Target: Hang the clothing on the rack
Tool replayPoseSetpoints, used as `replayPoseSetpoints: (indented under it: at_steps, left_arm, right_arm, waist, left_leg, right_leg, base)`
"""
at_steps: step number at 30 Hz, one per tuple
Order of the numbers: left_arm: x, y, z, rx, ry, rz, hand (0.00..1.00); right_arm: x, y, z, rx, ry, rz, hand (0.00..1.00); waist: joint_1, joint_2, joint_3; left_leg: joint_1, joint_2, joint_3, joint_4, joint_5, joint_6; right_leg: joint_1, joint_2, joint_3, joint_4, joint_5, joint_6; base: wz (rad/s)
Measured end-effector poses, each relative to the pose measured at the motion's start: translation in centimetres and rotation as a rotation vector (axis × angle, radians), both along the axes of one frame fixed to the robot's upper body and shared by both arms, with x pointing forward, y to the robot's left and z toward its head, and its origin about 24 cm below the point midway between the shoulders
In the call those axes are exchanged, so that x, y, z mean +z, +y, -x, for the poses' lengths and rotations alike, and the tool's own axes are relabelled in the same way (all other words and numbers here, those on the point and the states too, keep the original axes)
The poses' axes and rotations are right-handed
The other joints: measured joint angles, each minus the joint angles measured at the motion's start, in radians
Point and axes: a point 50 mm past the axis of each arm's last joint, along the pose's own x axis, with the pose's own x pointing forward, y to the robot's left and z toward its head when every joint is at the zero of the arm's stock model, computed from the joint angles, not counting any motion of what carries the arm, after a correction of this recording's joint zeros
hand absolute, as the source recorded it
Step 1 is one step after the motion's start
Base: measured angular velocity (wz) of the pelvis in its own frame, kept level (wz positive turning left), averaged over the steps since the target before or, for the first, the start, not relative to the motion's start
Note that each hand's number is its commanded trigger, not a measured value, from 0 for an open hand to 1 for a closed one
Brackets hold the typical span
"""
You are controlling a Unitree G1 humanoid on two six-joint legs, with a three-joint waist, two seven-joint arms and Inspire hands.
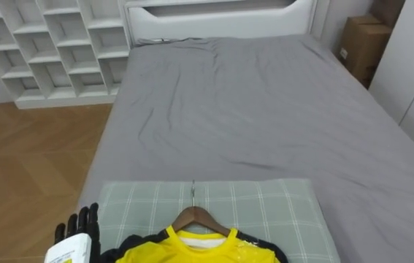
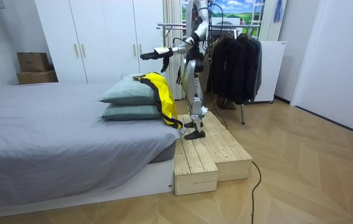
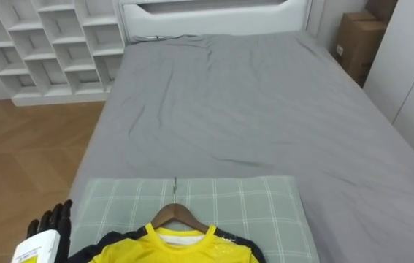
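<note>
1. The wide bed with the grey sheet (image 1: pixel 265 109) takes up most of what I see from the head camera. It runs away from me toward 12 o'clock. In the room view the robot stands at its end on a low platform of pale wooden planks (image 2: pixel 207 149).
2. The metal clothes rack hung with dark garments (image 2: pixel 170 26) stands behind the robot in the room view. I judge it to be where the shirt goes, and nothing yellow hangs on it, so the hanging itself is not yet done.
3. The pale green checked pillow (image 1: pixel 265 212) lies across the near end of the bed at 6 o'clock and carries the task's thing.
4. The yellow shirt with black trim (image 1: pixel 192 252) lies flat on that pillow. Its long axis runs from 12 to 6, collar at 12. In the room view its body drapes over the bed's edge toward the robot.
5. The brown wooden hanger with a thin metal hook (image 1: pixel 199 218) is already inside the collar, so that step looks finished. The hook points to 12 o'clock. What is left is to grasp it, lift, turn and hook it on.
6. My left hand (image 1: pixel 82 223) hovers at 8 o'clock, near the pillow's corner. Its fingers are straight and spread, holding nothing.
</note>
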Motion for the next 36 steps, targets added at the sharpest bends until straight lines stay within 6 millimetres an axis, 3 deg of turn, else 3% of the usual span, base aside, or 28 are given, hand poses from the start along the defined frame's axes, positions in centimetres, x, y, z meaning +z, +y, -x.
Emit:
replayPoseSetpoints:
  at_steps: [10, 23, 32, 36]
  left_arm:
    - [0.1, 0.0, -0.3, 0.005, -0.002, -0.005, 0.0]
    - [-0.4, 0.0, -0.5, 0.02, 0.024, -0.005, 0.0]
    - [0.6, -0.3, -2.4, 0.008, -0.039, -0.009, 0.0]
    - [0.8, -0.4, -2.9, 0.001, -0.05, -0.008, 0.0]
  right_arm:
    - [0.1, -1.0, 1.2, 0.052, 0.075, 0.042, 0.0]
    - [0.1, -1.0, 1.7, 0.076, 0.123, 0.059, 0.0]
    - [0.1, -1.1, 2.2, 0.069, 0.14, 0.073, 0.0]
    - [0.2, -1.3, 2.2, 0.062, 0.139, 0.079, 0.0]
  waist:
    - [-0.025, 0.003, 0.0002]
    - [-0.031, -0.003, -0.0006]
    - [-0.047, -0.003, -0.0009]
    - [-0.054, 0.008, -0.0071]
  left_leg:
    - [0.008, 0.001, 0.001, -0.002, 0.0, 0.0]
    - [0.016, 0.012, 0.02, -0.002, -0.002, -0.003]
    - [0.008, 0.011, 0.01, 0.004, -0.001, -0.004]
    - [-0.011, 0.012, 0.015, 0.007, -0.001, -0.004]
  right_leg:
    - [0.002, 0.001, -0.003, 0.005, 0.0, 0.0]
    - [0.0, 0.008, 0.021, 0.014, 0.0, 0.0]
    - [-0.001, 0.009, 0.018, 0.014, 0.0, 0.0]
    - [-0.021, 0.009, 0.018, 0.015, 0.002, -0.003]
  base:
    - [0.0]
    - [-0.04]
    - [0.02]
    - [-0.02]
